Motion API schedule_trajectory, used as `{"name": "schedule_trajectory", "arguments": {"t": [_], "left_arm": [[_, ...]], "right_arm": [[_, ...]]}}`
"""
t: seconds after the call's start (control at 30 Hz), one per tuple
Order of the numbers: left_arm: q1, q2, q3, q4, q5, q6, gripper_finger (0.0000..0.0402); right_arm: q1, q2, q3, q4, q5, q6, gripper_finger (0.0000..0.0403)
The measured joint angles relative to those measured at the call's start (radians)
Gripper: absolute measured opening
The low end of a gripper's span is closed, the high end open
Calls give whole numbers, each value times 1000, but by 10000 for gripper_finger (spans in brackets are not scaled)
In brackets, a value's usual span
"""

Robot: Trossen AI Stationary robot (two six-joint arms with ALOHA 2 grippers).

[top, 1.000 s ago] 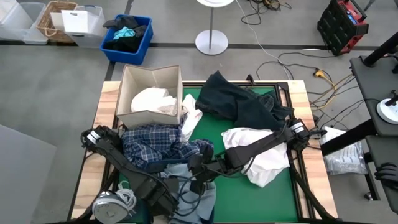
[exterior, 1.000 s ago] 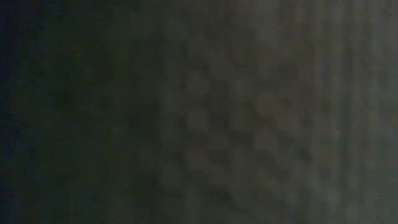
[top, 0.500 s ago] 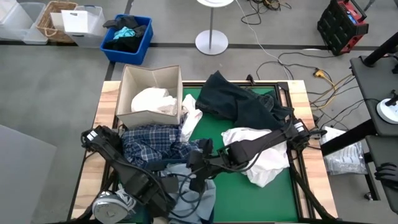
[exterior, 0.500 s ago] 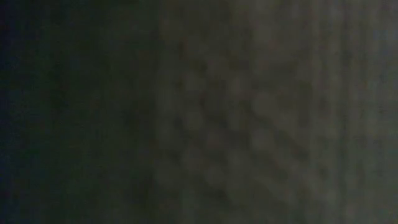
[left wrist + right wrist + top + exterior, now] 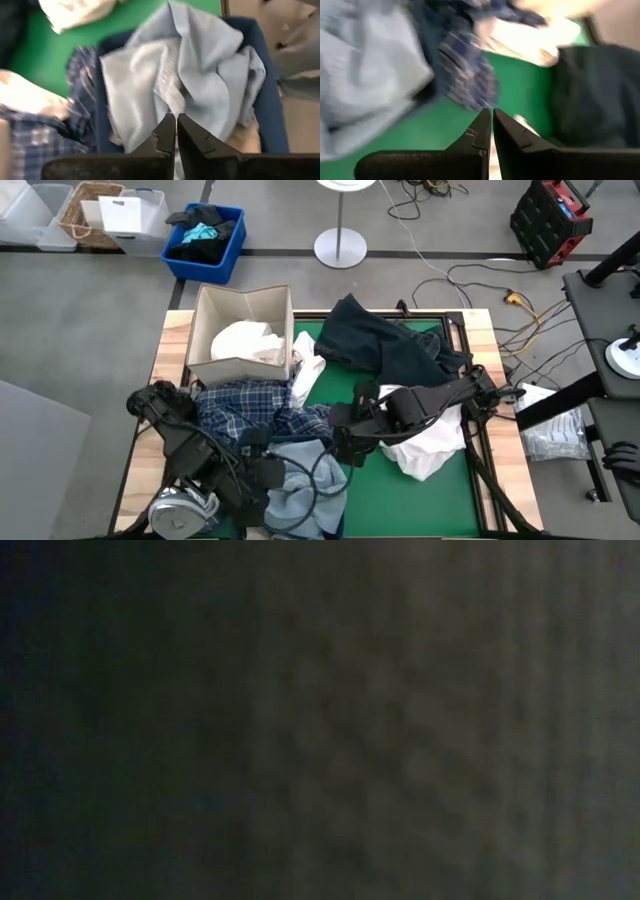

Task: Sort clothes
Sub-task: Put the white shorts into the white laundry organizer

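Light blue denim (image 5: 308, 480) (image 5: 190, 65) lies bunched at the table's near edge, with a dark blue border (image 5: 266, 85) around it. My left gripper (image 5: 272, 468) (image 5: 176, 122) is shut just left of it, pointing at it. My right gripper (image 5: 340, 448) (image 5: 492, 117) is shut over the green mat (image 5: 375, 480), between the denim and a white shirt (image 5: 432, 438). A blue-white plaid shirt (image 5: 245, 415) lies at the left and a dark navy piece (image 5: 385, 345) at the far right. The low view is dark and shows nothing.
A cardboard box (image 5: 215, 365) with white cloth (image 5: 245, 338) inside stands at the table's far left. A white piece (image 5: 305, 380) hangs over its corner. On the floor beyond the table stand a blue bin (image 5: 225, 260) and a lamp base (image 5: 340, 248).
My right gripper has barely moved and is still over the green mat, next to the denim. My left arm has pulled back toward the left edge. The light blue denim, earlier covered by both arms, still lies partly under the left one.
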Motion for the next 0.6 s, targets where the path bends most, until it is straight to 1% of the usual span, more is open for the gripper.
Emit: {"name": "schedule_trajectory", "arguments": {"t": [0.1, 0.17, 0.27, 0.43, 0.6], "left_arm": [[18, -6, 32, 2, -52, 46, 0], [37, -11, 51, 3, -80, 87, 0], [80, -21, 41, 1, -96, 137, 0], [186, -30, 39, 1, -101, 252, 0], [319, -31, 38, 1, -100, 352, 0]], "right_arm": [[0, -16, -3, -81, 42, 37, 12], [0, -39, -22, -66, 52, 35, 12], [-4, -72, -38, -70, 76, 32, 12], [-19, -161, -85, -70, 154, 31, 12], [-61, -280, -171, -70, 192, 13, 12]]}}
